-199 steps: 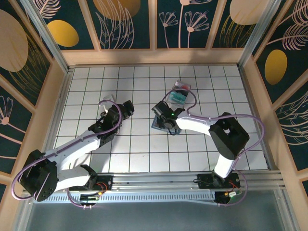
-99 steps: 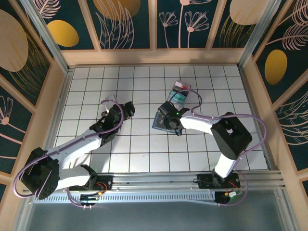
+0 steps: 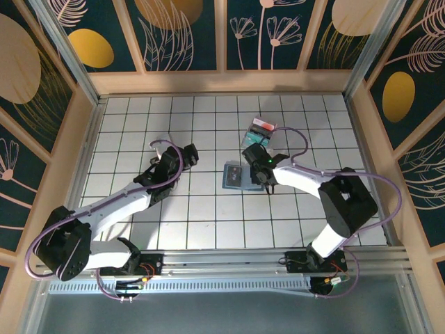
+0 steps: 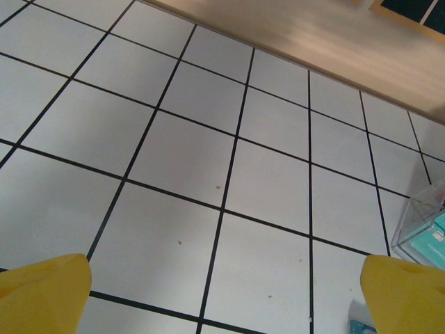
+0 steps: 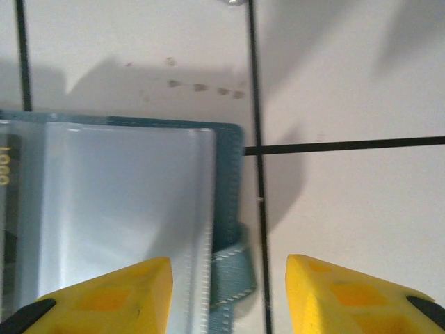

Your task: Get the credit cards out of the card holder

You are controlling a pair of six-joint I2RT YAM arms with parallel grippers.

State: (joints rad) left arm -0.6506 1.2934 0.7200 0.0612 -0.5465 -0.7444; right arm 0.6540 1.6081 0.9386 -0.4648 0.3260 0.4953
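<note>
On the desk (image 3: 139, 125), near its middle, the card holder (image 3: 233, 175) lies flat. The right pincer (image 5: 229, 278) hangs half open over its strap edge, gripping nothing. The left pincer (image 4: 222, 299) gapes wide, empty, well apart.

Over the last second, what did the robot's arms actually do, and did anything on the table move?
The right gripper slid to its right, to the card holder's edge, jaws apart and gripping nothing. The left gripper shifted slightly, open. The card holder and clear tray stayed about where they were.
</note>
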